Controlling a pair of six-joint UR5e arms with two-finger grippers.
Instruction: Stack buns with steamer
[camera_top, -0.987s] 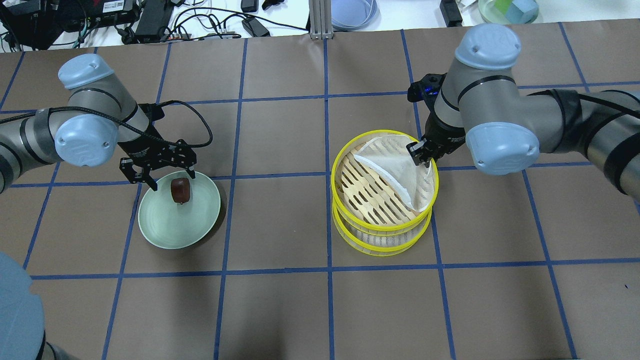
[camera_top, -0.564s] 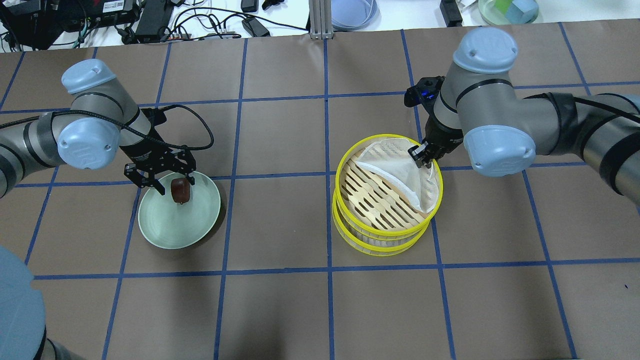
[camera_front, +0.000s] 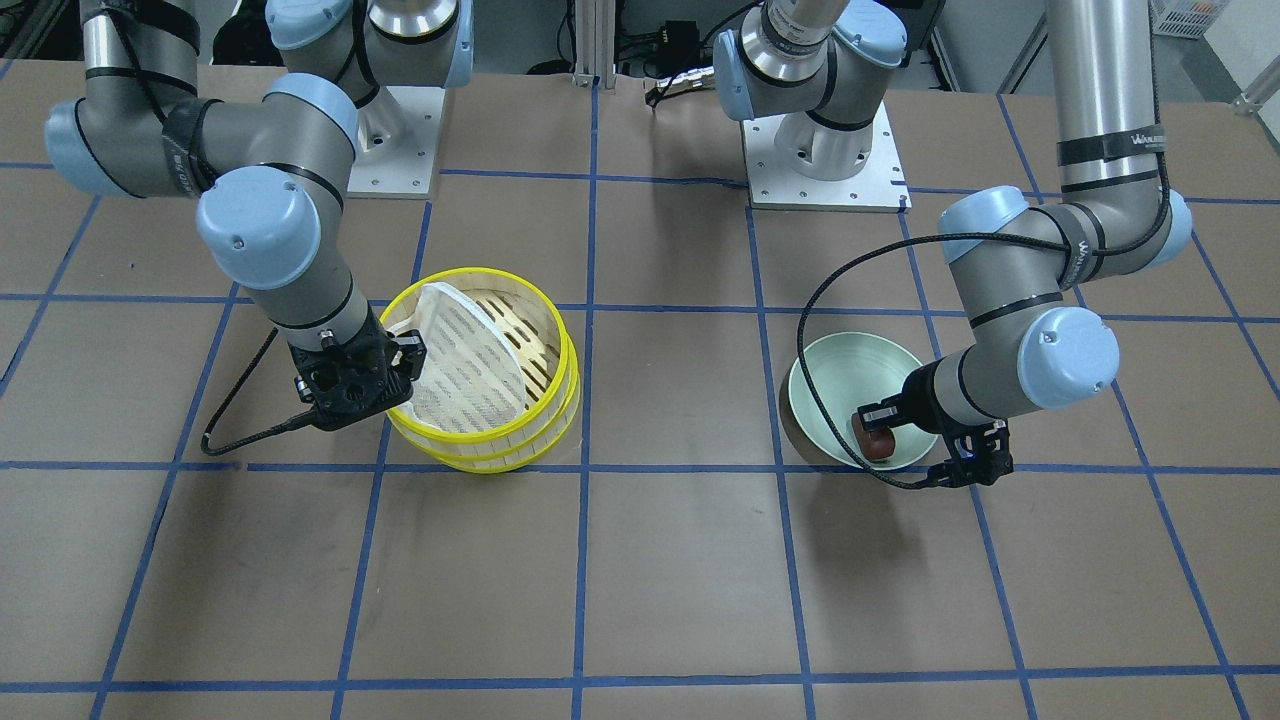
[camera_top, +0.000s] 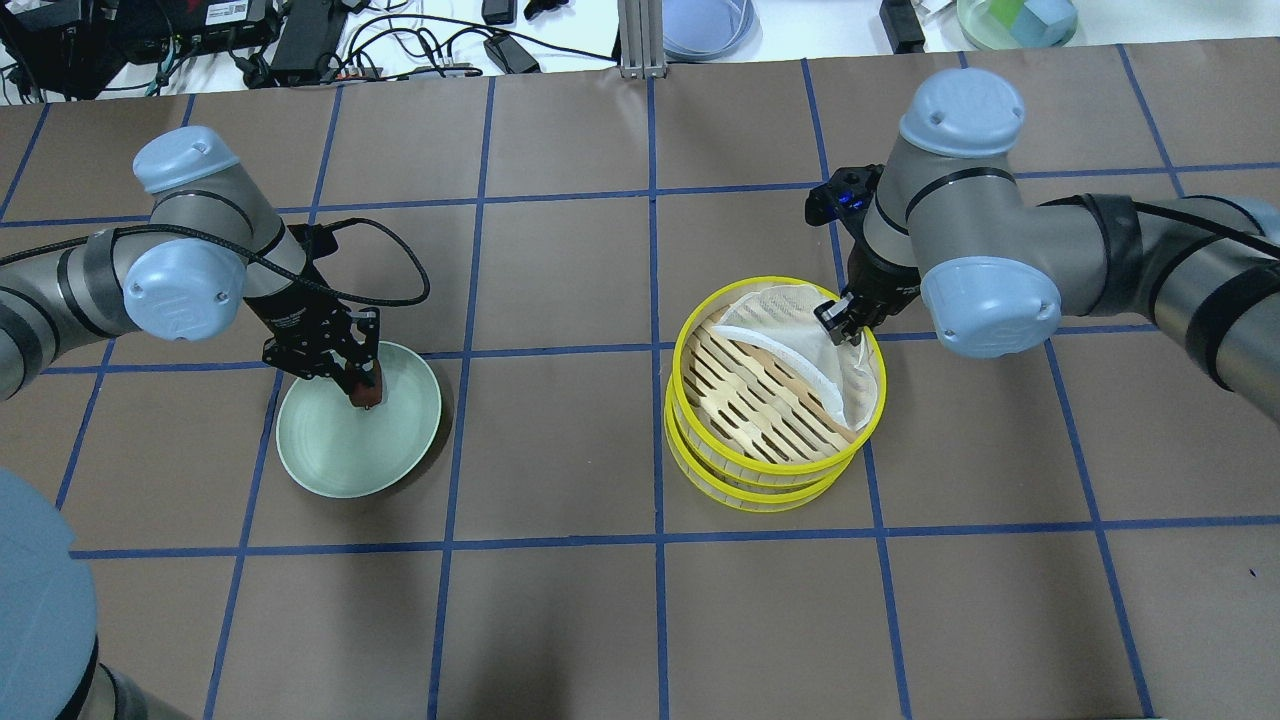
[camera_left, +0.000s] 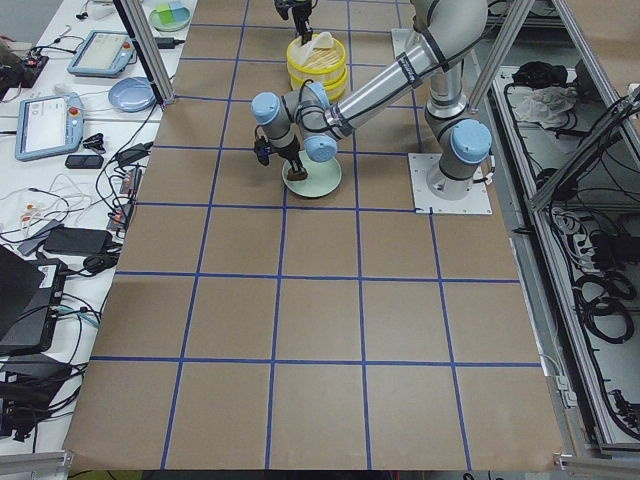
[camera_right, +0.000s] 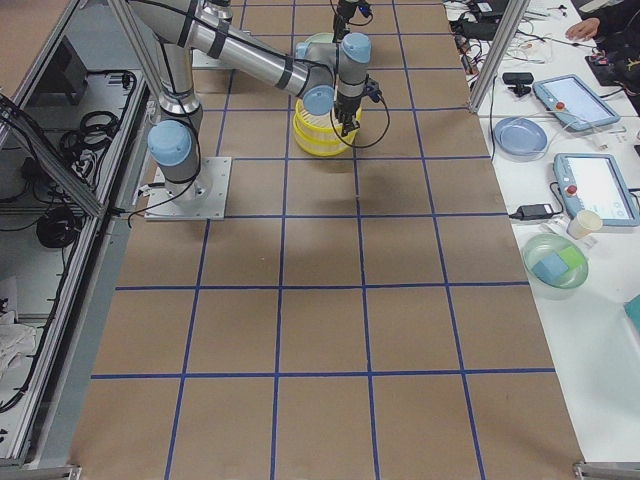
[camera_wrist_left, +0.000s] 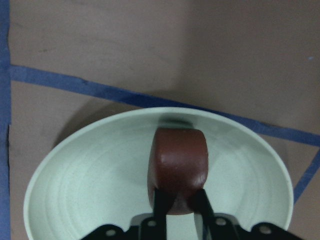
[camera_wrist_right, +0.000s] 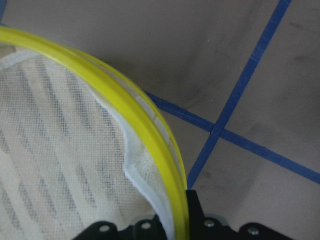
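The dark reddish-brown bun (camera_wrist_left: 179, 165) lies in the pale green plate (camera_top: 335, 462). My left gripper (camera_top: 362, 390) is down in the plate and shut on the bun; its fingers (camera_wrist_left: 161, 202) press both sides of it. The bun also shows in the front view (camera_front: 873, 440). My right gripper (camera_top: 838, 322) is shut on the yellow rim (camera_wrist_right: 150, 132) of the top tier of the bamboo steamer (camera_top: 700, 440), which has three tiers. A white mesh liner (camera_top: 800, 325) lies folded in the top tier. The cream-white bun is out of view.
The brown paper with blue tape lines covers the table (camera_top: 560, 620). Cables, a pale blue plate (camera_top: 705, 25) and devices lie beyond the far edge. The plate and the steamer stand about one grid square apart.
My left gripper has dropped into the plate and shut on the dark bun. My right gripper has shifted the top steamer tier slightly right, off-centre from the lower tiers.
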